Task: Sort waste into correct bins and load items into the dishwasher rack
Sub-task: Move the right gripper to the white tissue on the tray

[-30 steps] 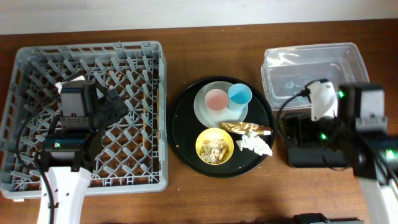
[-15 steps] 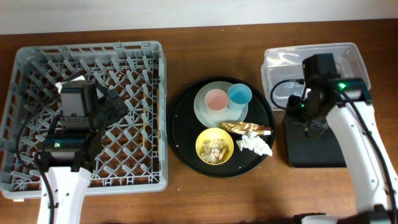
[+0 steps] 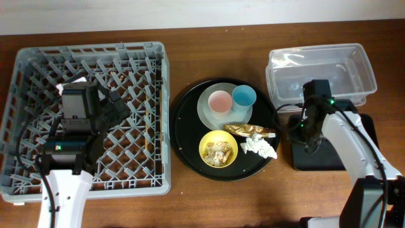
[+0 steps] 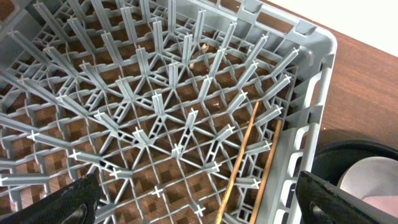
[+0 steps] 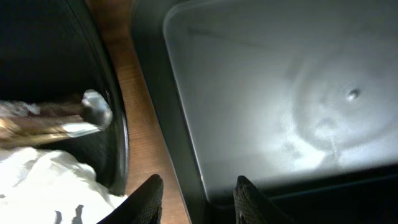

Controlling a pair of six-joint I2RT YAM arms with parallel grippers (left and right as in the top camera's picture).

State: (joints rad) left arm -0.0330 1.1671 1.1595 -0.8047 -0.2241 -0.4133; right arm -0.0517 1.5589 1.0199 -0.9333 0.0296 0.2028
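The grey dishwasher rack (image 3: 25,63) fills the left. My left gripper (image 3: 117,107) hangs open over it, holding nothing (image 4: 208,208). Two chopsticks (image 4: 239,162) lie inside the rack by its right wall. On the round black tray (image 3: 183,126) sit a pale plate (image 3: 205,113) bearing a pink cup (image 3: 219,101) and a blue cup (image 3: 243,97), and a yellow bowl (image 3: 204,149) of food scraps (image 3: 219,152). A foil wrapper (image 3: 250,130) and a tissue (image 3: 259,147) lie beside them. My right gripper (image 3: 305,132) is open and empty (image 5: 200,202), its jaws partly narrowed above the black bin's (image 5: 267,93) left rim.
The clear tub (image 3: 354,60) stands at the back right, just behind the black bin (image 3: 323,158). A narrow strip of bare wood separates the round tray (image 5: 62,50) from the black bin. The foil wrapper (image 5: 43,121) and tissue (image 5: 37,174) lie left of my right fingers.
My right arm has turned and come down to just above the black bin's left part, and its jaws have narrowed. The left arm has not moved.
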